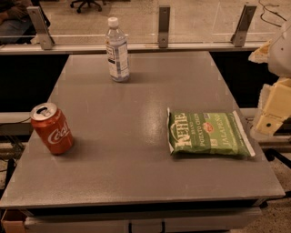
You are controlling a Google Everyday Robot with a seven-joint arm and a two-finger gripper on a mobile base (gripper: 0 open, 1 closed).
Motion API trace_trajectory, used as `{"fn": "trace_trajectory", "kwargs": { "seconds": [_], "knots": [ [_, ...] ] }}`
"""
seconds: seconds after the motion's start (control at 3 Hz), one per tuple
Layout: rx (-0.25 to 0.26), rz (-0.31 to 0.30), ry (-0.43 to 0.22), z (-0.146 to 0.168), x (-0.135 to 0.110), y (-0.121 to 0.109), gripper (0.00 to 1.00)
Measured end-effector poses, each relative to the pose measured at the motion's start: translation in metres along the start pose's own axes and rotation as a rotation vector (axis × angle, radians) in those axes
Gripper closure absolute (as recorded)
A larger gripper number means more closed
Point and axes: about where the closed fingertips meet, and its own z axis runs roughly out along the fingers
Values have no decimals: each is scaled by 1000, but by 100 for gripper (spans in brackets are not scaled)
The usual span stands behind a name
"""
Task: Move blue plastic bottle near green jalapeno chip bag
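Green jalapeno chip bag (210, 134) front | blue plastic bottle (117, 52) back | gripper (273, 111) right, state unclear

Office-type workspace, likely a robotics lab. Evidence: plain grey rectangular table (136, 154); clear glass partition (200, 20) on grey metal posts (163, 25); black wheeled office-chair base (86, 4) on the pale floor beyond; loose dark cable (273, 13). Also present: cream-coloured robot gripper (271, 114), beside the table's right edge.
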Motion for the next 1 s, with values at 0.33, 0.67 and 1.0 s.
{"fn": "trace_trajectory", "kwargs": {
  "seconds": [0.33,0.67,1.0],
  "knots": [
    [0,0,0,0,0,0,0],
    [12,4,-45,19,-15,-21,0],
    [36,16,-125,49,-42,-60,0]
  ]
}}
